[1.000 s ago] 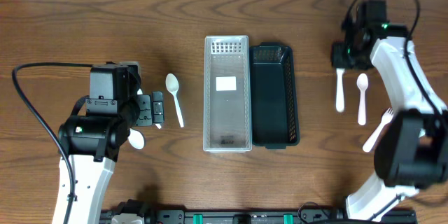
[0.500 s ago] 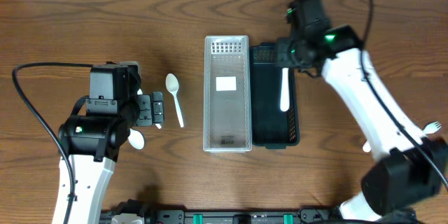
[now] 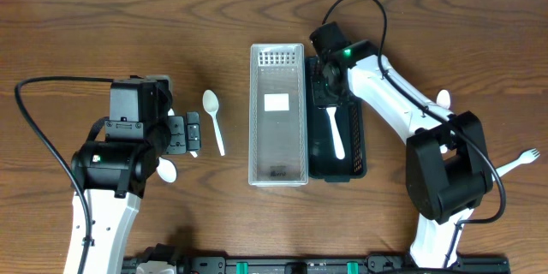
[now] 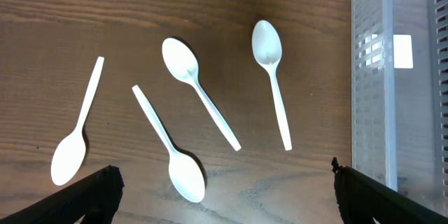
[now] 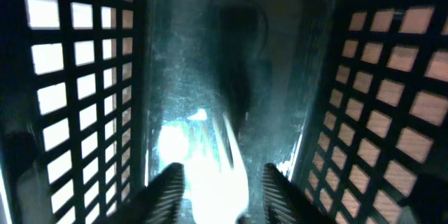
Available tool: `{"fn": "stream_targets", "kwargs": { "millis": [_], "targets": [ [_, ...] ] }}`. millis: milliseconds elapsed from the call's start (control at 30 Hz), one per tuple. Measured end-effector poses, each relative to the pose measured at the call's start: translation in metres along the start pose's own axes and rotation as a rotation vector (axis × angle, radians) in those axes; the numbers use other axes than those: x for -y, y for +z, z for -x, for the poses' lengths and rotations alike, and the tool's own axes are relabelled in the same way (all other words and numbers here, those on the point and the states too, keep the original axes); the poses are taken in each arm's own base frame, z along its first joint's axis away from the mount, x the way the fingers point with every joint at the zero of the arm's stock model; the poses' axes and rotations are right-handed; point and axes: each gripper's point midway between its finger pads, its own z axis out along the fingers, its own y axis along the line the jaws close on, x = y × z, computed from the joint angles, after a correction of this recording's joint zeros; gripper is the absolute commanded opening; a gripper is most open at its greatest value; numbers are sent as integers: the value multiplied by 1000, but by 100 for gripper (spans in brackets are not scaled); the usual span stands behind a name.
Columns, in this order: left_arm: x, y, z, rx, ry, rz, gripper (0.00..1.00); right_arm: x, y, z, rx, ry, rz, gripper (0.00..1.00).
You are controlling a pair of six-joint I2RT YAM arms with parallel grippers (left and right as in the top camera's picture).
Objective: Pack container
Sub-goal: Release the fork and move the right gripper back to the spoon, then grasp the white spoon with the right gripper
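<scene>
A black mesh basket [image 3: 359, 120] stands beside a clear plastic container [image 3: 277, 77] at mid table. My right gripper [image 3: 328, 94] reaches down into the far end of the basket and is letting go of a white plastic utensil [image 3: 336, 134] that lies along the basket floor. In the right wrist view the utensil [image 5: 210, 171] glares white between the fingers [image 5: 224, 189], with basket walls [image 5: 63, 77] on both sides. My left gripper [image 3: 193, 133] is open and empty above the table [image 4: 224, 206], near several loose white spoons [image 4: 269, 49].
One spoon [image 3: 214, 120] lies between the left gripper and the clear container, and another spoon bowl [image 3: 168, 171] shows by the left arm. A spoon [image 3: 443, 97] and a fork [image 3: 521, 159] lie at the right. The clear container holds a white label [image 3: 276, 102].
My right arm has swung from the right side of the table to over the black basket, carrying the white utensil, and has lowered it into the basket. The left arm has not moved.
</scene>
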Motion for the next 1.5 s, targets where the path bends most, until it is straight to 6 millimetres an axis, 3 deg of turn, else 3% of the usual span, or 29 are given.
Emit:
{"fn": "stream_targets", "kwargs": {
  "millis": [67, 100, 167, 267, 300, 333, 367, 467, 567, 700, 833, 967, 1033, 1167, 1500],
  "targets": [
    [0, 0, 0, 0, 0, 0, 98, -1, -5, 3, 11, -27, 4, 61],
    [0, 0, 0, 0, 0, 0, 98, -1, -9, 5, 19, -40, 5, 72],
    [0, 0, 0, 0, 0, 0, 98, -1, -25, 14, 58, -59, 18, 79],
    [0, 0, 0, -1, 0, 0, 98, 16, -77, 43, 195, -15, 49, 99],
    [0, 0, 0, 0, 0, 0, 98, 25, -94, 51, 239, 8, 54, 99],
    [0, 0, 0, 0, 0, 0, 98, 47, -121, 60, 307, 51, 54, 99],
    [0, 0, 0, -1, 0, 0, 98, 62, -137, 64, 343, 82, 50, 99],
    [0, 0, 0, 0, 0, 0, 98, 147, -191, 63, 455, 252, -19, 99],
    [0, 0, 0, 0, 0, 0, 98, 220, -205, 46, 459, 385, -112, 99],
    [0, 0, 0, 0, 0, 0, 98, 286, -173, 19, 354, 481, -186, 99],
    [0, 0, 0, 0, 0, 0, 98, 323, -100, -17, 149, 532, -203, 99],
    [0, 0, 0, 0, 0, 0, 98, 322, -40, -41, -6, 528, -175, 99],
    [0, 0, 0, 0, 0, 0, 98, 319, -22, -48, -55, 517, -163, 99],
    [0, 0, 0, 0, 0, 0, 98, 313, 0, -50, -101, 492, -153, 99],
    [0, 0, 0, 0, 0, 0, 98, 286, 30, -48, -171, 400, -128, 99]
  ]
}}
